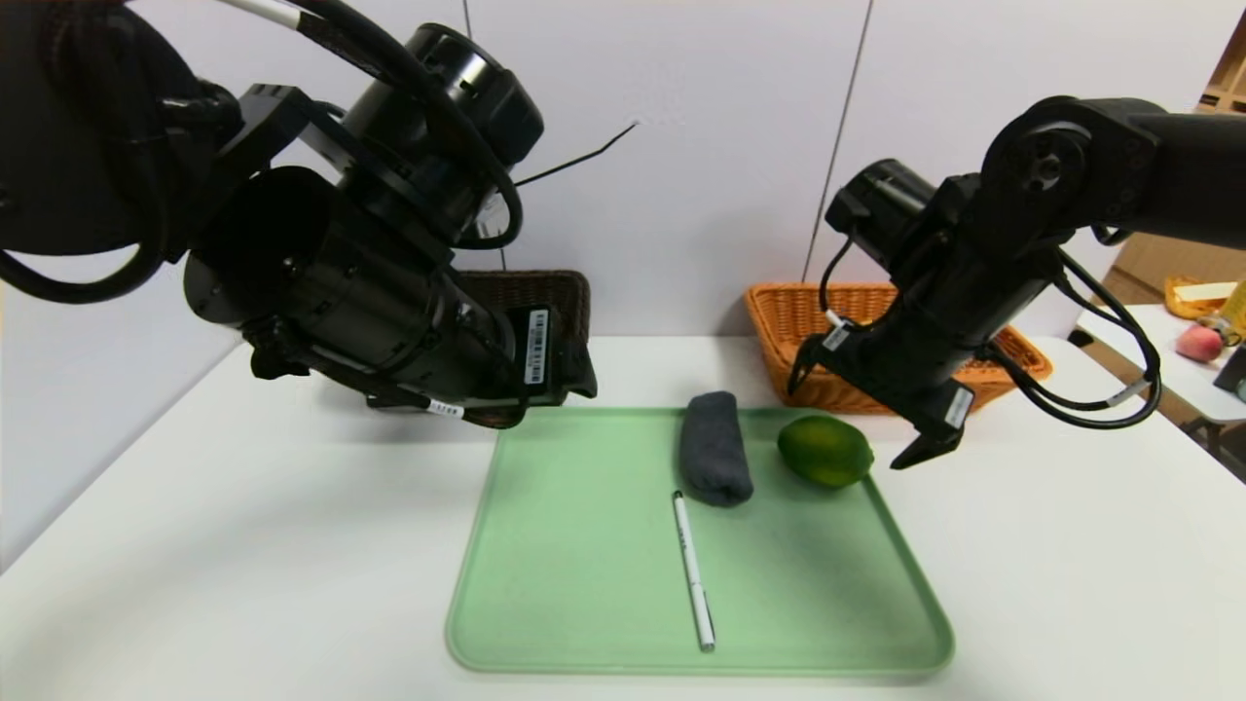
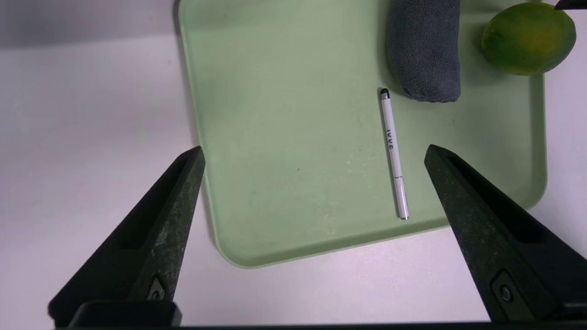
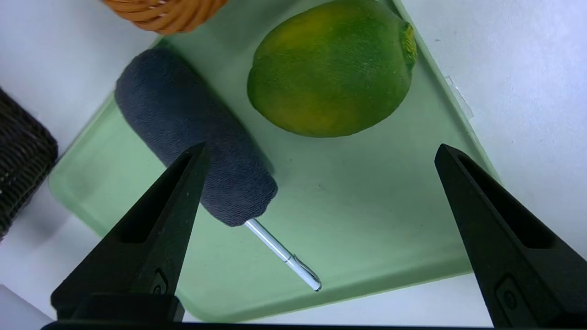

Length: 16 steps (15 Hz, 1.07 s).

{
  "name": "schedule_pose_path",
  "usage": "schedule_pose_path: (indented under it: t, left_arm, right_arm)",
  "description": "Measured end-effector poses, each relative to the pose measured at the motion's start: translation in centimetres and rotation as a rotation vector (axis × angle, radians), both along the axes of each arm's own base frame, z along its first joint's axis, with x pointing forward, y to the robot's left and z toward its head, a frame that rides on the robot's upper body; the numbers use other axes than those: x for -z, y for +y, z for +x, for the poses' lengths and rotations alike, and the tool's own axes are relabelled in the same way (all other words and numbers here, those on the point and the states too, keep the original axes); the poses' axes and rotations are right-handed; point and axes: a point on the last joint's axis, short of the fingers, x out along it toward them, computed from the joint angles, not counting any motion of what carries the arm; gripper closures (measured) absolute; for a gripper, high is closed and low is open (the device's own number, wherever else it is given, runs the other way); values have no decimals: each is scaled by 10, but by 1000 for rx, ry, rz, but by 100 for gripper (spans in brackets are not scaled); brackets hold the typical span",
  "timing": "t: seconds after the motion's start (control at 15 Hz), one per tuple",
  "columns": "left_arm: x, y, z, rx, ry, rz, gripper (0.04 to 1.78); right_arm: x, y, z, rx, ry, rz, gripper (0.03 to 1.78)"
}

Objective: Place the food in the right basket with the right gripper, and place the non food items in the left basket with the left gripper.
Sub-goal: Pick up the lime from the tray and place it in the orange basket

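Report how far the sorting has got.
Done: cannot tell, basket interiors are hidden. In hand: nothing; the left end effector and right end effector hang open above the pale green plastic tray. Left: the white pen, rolled grey cloth and green oval fruit.

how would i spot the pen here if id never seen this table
Find the pale green tray in the middle of the white table. On it, nearer the robot than the rolled grey cloth and the green fruit, lies the pen: the only thin, white, stick-shaped thing.
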Motion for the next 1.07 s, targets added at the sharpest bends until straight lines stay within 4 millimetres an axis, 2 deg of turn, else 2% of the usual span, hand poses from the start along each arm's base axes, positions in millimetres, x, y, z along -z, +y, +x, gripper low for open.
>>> schedule_pose_path:
  t: [0.6,1.07]
  left_arm:
    - [2,12,-12,-2,-14,-12,13]
    - [6,23,-19,-14,-4,-5,13]
  right_arm:
    - [18,4,8,100,76,16,11]
    - [27,-1,15,200,97,38,11]
